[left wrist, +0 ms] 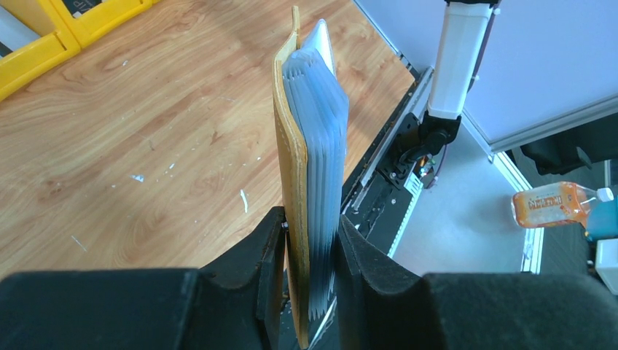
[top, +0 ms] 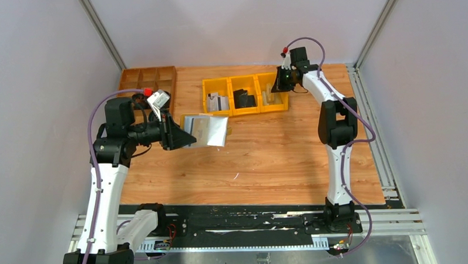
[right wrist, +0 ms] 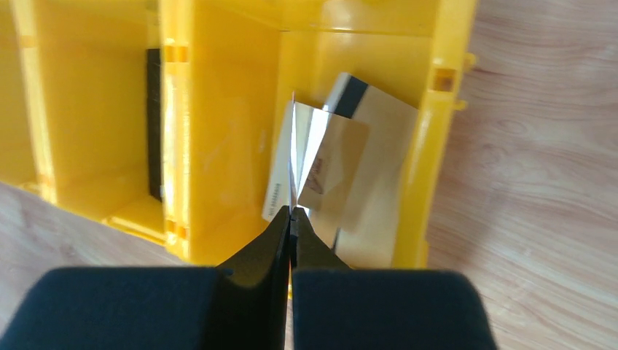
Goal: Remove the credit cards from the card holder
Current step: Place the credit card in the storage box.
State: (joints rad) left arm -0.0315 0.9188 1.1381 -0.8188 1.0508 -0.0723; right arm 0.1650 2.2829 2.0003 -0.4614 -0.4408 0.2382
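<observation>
No words or numbers can be read anywhere. The orange bottle has a label with pale letters, but they are too blurry to read. One card in the yellow bin has tiny print along its edge, too small to read.
</observation>
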